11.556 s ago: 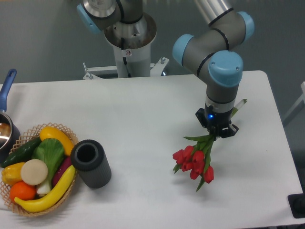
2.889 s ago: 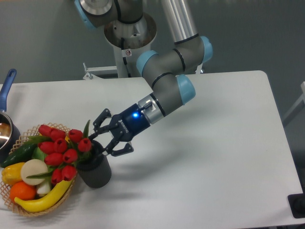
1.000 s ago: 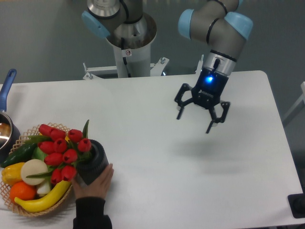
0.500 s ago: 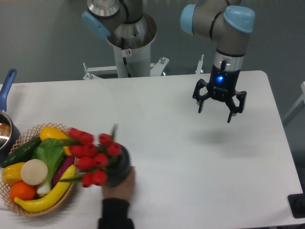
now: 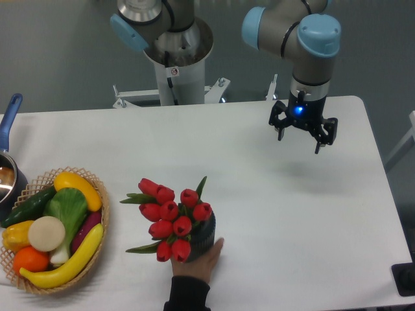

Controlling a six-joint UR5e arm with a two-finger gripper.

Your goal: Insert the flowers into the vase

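Note:
The red tulips, the flowers point(image 5: 170, 217), stand with their stems inside the dark ribbed vase point(image 5: 204, 233) near the table's front middle. Their heads spill out to the left and hide most of the vase. A person's hand point(image 5: 200, 258) in a dark sleeve grips the vase from the front. My gripper point(image 5: 302, 135) hangs open and empty above the table's back right, far from the vase.
A wicker basket point(image 5: 100, 249) of fruit and vegetables sits at the front left. A blue-handled pot point(image 5: 9, 129) pokes in at the left edge. The arm's base point(image 5: 176, 61) stands behind the table's back edge.
The hand has slid the vase with the flowers to the right, away from the basket. My open gripper has moved slightly back and up at the right.

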